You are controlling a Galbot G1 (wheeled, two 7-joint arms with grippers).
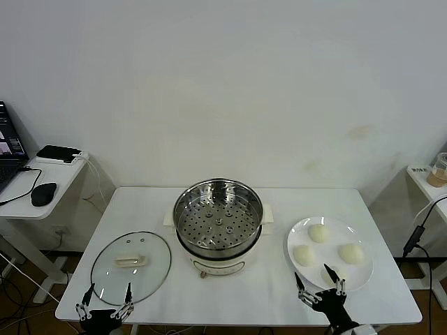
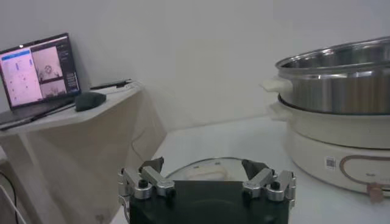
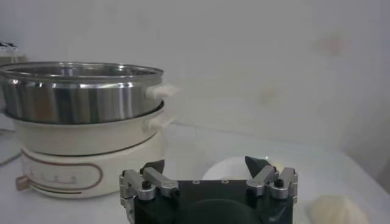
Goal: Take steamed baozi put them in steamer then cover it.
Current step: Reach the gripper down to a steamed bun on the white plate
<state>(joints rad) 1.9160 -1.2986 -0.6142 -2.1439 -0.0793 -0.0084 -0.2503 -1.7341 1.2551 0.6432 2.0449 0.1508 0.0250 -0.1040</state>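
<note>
The steamer (image 1: 218, 216) stands uncovered mid-table on its cream pot base, its steel basket holding nothing. The cover (image 1: 130, 267) lies flat on the table to its left. Several baozi rest on a white plate (image 1: 335, 243) to the right, among them one (image 1: 318, 233) at the back and one (image 1: 351, 252) on the right. My left gripper (image 1: 108, 296) hangs open at the table's front edge, just short of the cover (image 2: 183, 173). My right gripper (image 1: 316, 279) is open at the plate's near rim, partly hiding one baozi. The right wrist view shows a baozi (image 3: 338, 210) beside that gripper (image 3: 206, 164).
A side desk at the left carries a laptop (image 1: 8, 150), a mouse (image 1: 43, 193) and a black box (image 1: 59, 153). A small stand with a cup (image 1: 438, 169) and cables sits at the right. Both grippers hover at the table's front edge.
</note>
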